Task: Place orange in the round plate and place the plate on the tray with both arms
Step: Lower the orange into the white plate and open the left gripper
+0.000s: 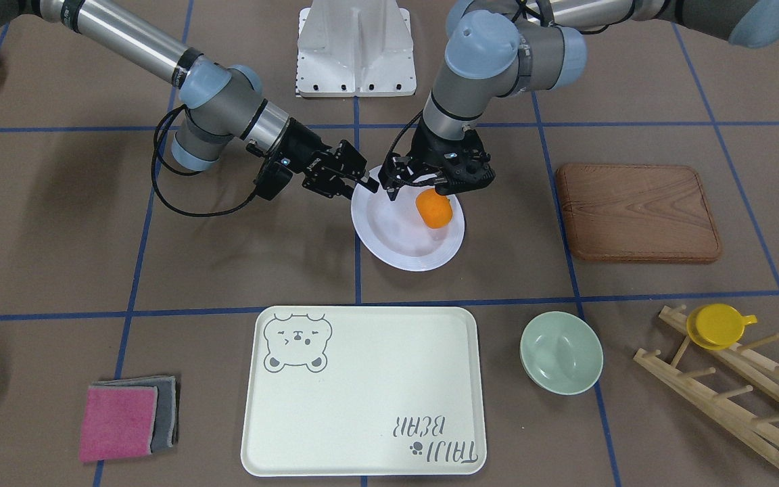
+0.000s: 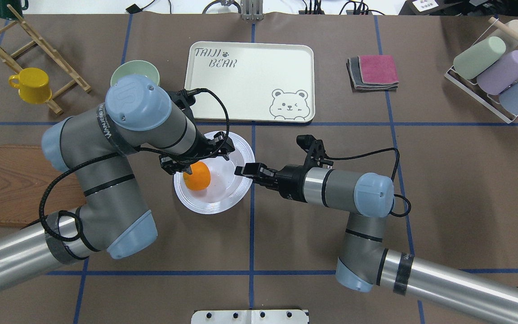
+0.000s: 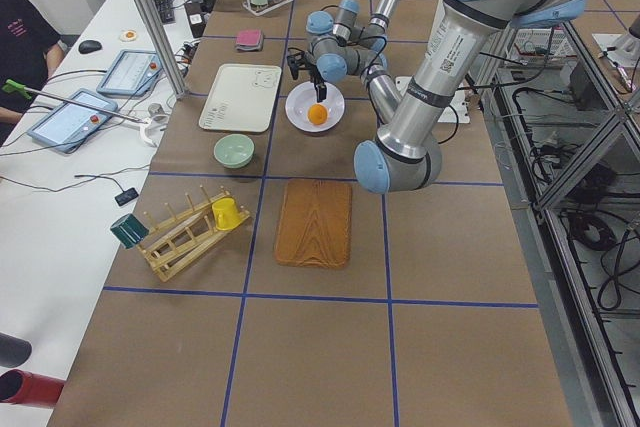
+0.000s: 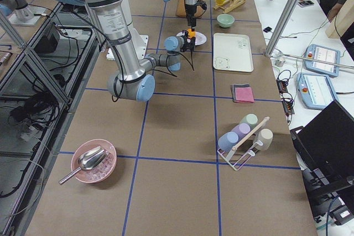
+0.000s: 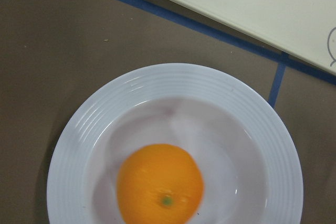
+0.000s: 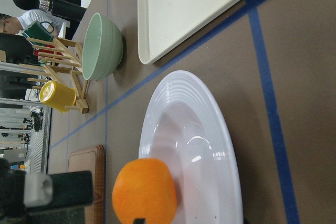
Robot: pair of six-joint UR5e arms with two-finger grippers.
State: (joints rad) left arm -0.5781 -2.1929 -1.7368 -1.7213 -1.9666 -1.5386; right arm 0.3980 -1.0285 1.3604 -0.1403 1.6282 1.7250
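Observation:
The orange (image 1: 434,210) lies inside the white round plate (image 1: 396,247), toward the robot's left side of it; in the left wrist view the orange (image 5: 160,184) looks slightly blurred. My left gripper (image 2: 197,157) hangs just above the orange, open, with its fingers apart on either side and not touching it. My right gripper (image 2: 243,170) reaches in at a downward slant from the other side and is closing at the plate's rim (image 2: 241,189). The cream tray (image 1: 362,406) with the bear drawing lies beyond the plate and has nothing on it.
A pale green bowl (image 1: 560,352) sits beside the tray. The wooden board (image 1: 636,213) and a wooden rack with a yellow cup (image 1: 717,326) are on the robot's left. Folded cloths (image 1: 126,419) lie on its right, with a rack of pastel cups (image 2: 497,72) farther out.

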